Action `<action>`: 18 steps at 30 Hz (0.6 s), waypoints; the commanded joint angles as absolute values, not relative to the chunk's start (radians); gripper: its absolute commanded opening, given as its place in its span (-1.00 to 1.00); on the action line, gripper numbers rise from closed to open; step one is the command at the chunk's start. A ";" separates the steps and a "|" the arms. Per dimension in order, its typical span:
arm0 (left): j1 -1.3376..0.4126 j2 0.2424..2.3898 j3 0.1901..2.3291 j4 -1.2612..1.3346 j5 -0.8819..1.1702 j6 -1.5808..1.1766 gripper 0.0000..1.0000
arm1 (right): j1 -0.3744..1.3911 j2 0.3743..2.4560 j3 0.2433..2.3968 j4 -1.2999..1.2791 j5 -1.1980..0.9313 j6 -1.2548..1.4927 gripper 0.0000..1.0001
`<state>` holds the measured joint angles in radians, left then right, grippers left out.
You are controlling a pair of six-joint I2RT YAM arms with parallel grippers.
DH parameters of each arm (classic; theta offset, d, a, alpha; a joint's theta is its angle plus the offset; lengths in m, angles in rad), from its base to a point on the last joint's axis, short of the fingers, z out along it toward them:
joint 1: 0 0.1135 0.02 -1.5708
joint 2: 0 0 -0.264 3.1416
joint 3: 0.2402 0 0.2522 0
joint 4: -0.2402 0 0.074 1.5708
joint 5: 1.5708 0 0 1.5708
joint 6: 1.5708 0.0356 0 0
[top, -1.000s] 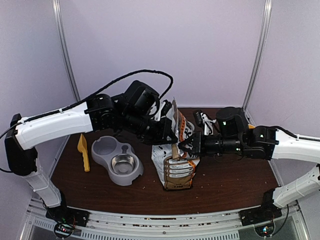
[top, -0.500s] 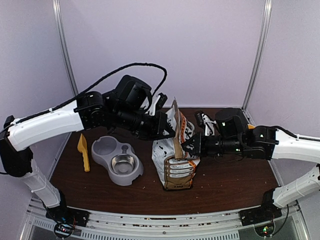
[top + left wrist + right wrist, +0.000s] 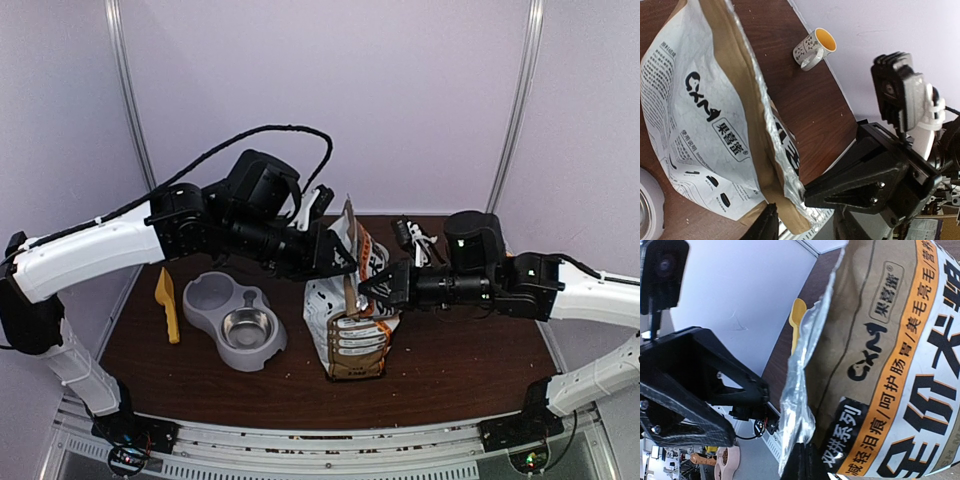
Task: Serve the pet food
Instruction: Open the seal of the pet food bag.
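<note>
At table centre, an upright printed bag [image 3: 350, 330] is held by its mouth.
Near-left sits a grey double bowl [image 3: 212, 300], with a yellow scoop [image 3: 167, 303] just to its left. The right gripper [image 3: 366, 290] is pinched tight on the bag's foil lip. The left gripper [image 3: 343, 262] has its jaws parted around that lip. The pet food is hidden; only foil shows. A mug [image 3: 815, 47] sits farthest back.
</note>
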<state>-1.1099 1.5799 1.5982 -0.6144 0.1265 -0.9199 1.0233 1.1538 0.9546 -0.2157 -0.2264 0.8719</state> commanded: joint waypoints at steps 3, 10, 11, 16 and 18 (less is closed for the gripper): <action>-1.107 1.583 1.615 -0.591 0.161 -0.911 -0.14 | 1.028 1.131 0.940 -0.111 -0.302 0.884 -1.00; -1.105 1.605 1.631 -0.629 0.144 -0.923 -0.14 | 1.028 1.131 0.940 -0.107 -0.301 0.886 -1.00; -1.103 1.606 1.629 -0.631 0.143 -0.926 -0.14 | 1.028 1.129 0.940 -0.110 -0.299 0.886 -1.00; -1.100 1.613 1.624 -0.632 0.151 -0.930 -0.24 | 1.028 1.109 0.934 -0.133 -0.266 0.887 -1.00; -1.099 1.619 1.624 -0.633 0.153 -0.931 -0.26 | 1.029 1.102 0.930 -0.132 -0.265 0.889 -1.00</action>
